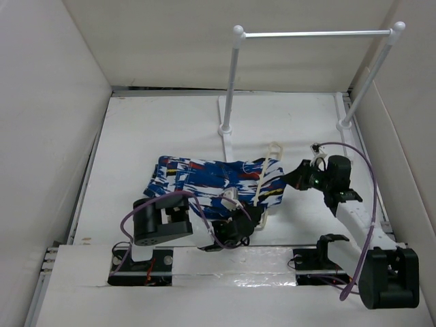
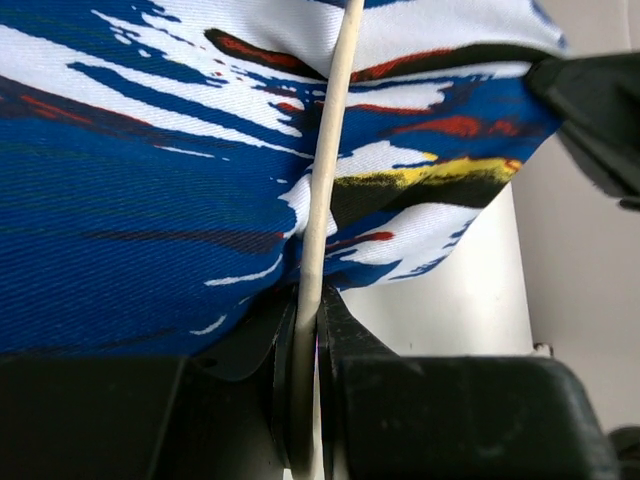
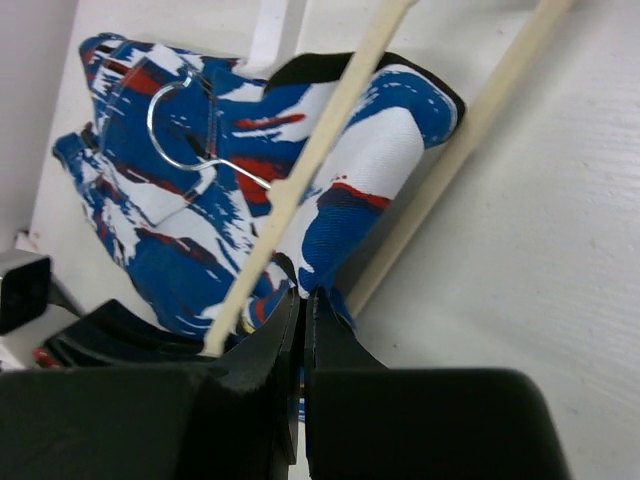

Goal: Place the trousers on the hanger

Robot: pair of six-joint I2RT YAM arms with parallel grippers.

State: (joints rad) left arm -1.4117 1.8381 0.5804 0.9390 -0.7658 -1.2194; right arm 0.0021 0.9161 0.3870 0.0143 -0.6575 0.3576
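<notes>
White table (image 1: pixel 136 136); left claw (image 2: pixel 308 330) clamps the hanger (image 2: pixel 325 150), right claw (image 3: pixel 303 300) pinches the trousers (image 3: pixel 170 250). I'd draw fabric through slowly, hanger steady.

1. Left arm (image 1: pixel 160 221), nearer than the rail stand (image 1: pixel 313 33): black blocky housings, looping purple cable.
2. Right arm (image 1: pixel 357 228), below that stand's right post: black joints, white link, purple cable.
3. Left gripper (image 2: pixel 305 305): matte black fingers (image 2: pixel 350 340).

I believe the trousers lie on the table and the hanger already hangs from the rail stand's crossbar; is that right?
Not quite. The trousers do lie on the table, but the hanger is not hanging from the rail stand's crossbar: it is down on the trousers, as the top external view shows; the crossbar is bare.
</notes>
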